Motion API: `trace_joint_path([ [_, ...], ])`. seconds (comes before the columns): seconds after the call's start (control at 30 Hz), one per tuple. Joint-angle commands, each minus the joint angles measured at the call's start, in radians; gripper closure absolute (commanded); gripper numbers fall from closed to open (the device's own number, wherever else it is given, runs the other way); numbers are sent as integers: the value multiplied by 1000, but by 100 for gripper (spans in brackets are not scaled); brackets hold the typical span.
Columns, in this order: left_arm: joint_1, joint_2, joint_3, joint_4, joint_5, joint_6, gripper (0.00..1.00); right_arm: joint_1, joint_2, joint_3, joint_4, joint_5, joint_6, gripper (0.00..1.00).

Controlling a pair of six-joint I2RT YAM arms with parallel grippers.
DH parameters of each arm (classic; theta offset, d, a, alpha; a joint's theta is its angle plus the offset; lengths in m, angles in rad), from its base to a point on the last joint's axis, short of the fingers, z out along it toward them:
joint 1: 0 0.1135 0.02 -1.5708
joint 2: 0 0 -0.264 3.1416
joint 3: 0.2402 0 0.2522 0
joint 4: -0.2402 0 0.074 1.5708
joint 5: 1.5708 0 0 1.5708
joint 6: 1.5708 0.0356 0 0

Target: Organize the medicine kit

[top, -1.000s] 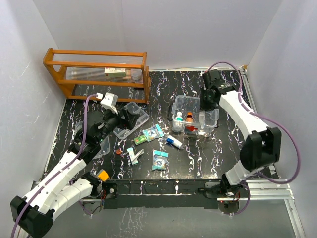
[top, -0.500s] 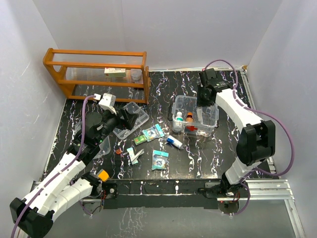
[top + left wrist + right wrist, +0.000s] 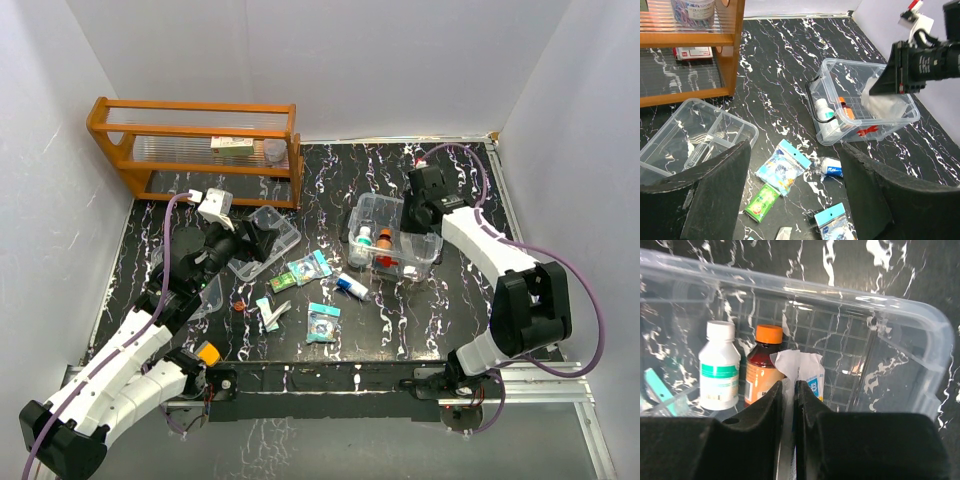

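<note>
Two bottles point(image 3: 364, 241) sit in the box point(image 3: 427, 252). The right pincer point(image 3: 788, 385) pinches a white packet point(image 3: 799, 367) over it, and the left pincer point(image 3: 795, 150) is spread. Other packets point(image 3: 322, 323) and the tray insert point(image 3: 283, 232) lie unpacked on the table point(image 3: 450, 310).

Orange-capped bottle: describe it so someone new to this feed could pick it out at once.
On the right half of the black table is a clear box. Inside, at its left end, two small bottles sit side by side. Yours is the brown bottle with the orange cap, right of the white bottle with the green label.
</note>
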Motion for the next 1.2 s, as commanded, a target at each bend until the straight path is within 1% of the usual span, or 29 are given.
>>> trace_joint_path([
  [0.0,-2,-21,-8,8,-8,-7,29,-2,-54,-75,153,-13,33,89],
  [0.2,-2,-21,-9,8,-11,-6,29,-1,-62,-177,311,-55,86,89],
  [0.5,-2,-16,-12,9,-12,-8,28,0,-98,-288,450,-69,248,88],
  [0.7,-2,-15,-13,12,-12,-8,28,-1,-127,-381,500,24,394,78],
  [0.8,-2,-14,-12,10,-12,-8,28,-2,-132,-421,543,25,462,76],
  [0.97,-2,-17,-14,11,-18,-8,28,-2,-141,-433,545,-3,590,77],
  [1.17,-2,-15,-16,11,-17,-9,28,-3,-154,-420,468,50,644,81],
])
